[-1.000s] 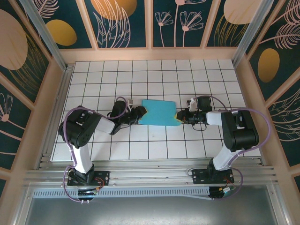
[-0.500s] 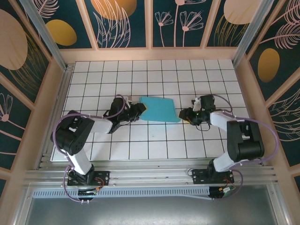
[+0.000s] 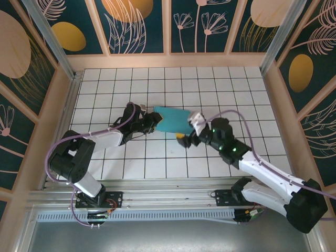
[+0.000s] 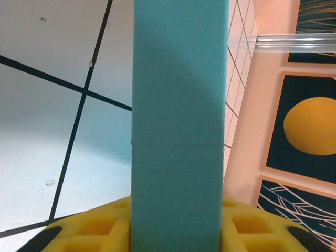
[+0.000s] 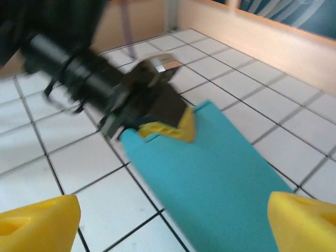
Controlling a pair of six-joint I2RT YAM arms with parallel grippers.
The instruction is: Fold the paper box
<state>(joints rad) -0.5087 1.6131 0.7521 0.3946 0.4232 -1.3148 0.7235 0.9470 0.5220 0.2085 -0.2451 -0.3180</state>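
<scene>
A white tiled table (image 3: 105, 157) with black grid lines sits inside a wooden-framed enclosure. At its near edge, two black and white arms are bolted side by side. The right arm reaches forward and to its left, toward the middle of the table. The right gripper (image 3: 187, 137) has its jaws spread wide. In the right wrist view its yellow fingertips (image 5: 37, 220) sit at opposite lower corners with nothing pinched between them. Just beyond it is the paper box (image 3: 173, 121), a flat turquoise rectangle near the table's centre, its near end running in between those spread fingertips. Whether the box rests on the tiles or is lifted slightly cannot be told. At the box's left end, the left gripper (image 3: 151, 125) is clamped on its edge. The left wrist view shows the turquoise card pinched between yellow pads (image 4: 100, 231). Beyond the table rise walls (image 3: 149, 37) of dark teal panels with pale plant outlines and orange discs.
</scene>
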